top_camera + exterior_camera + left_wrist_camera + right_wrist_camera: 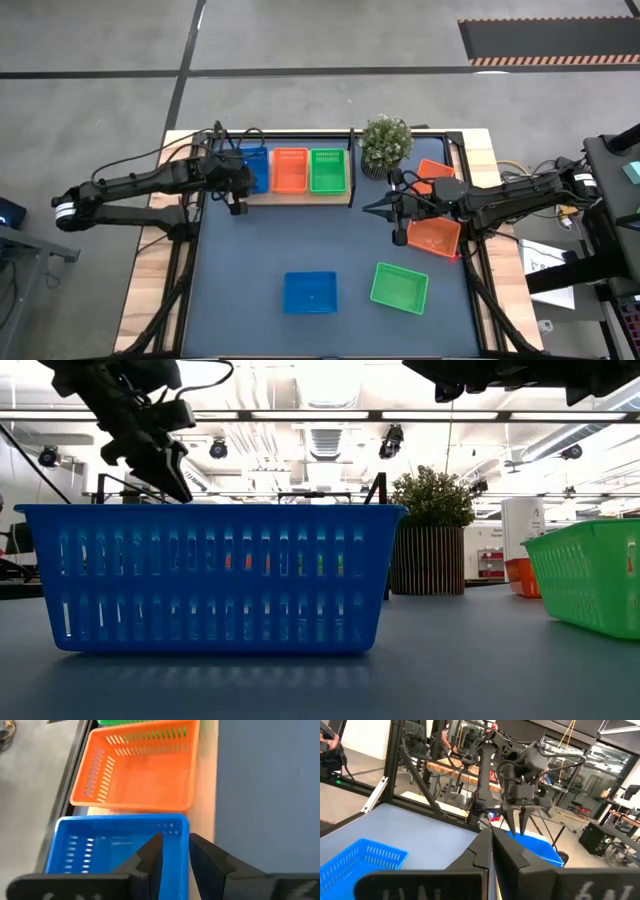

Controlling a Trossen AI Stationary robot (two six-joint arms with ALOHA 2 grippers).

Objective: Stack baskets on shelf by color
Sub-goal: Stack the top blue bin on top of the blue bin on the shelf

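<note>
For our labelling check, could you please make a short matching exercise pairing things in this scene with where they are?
Things:
1. left gripper
2. right gripper
3. potted plant
4. loose green basket

Places:
A. near edge of the table, right of the loose blue basket
B. at the shelf's blue basket
C. mid-table, beside an orange basket
D. right of the shelf

Pairs: 1-B, 2-C, 3-D, 4-A

A potted plant (385, 143) stands at the far edge of the dark tabletop (330, 245).
</note>
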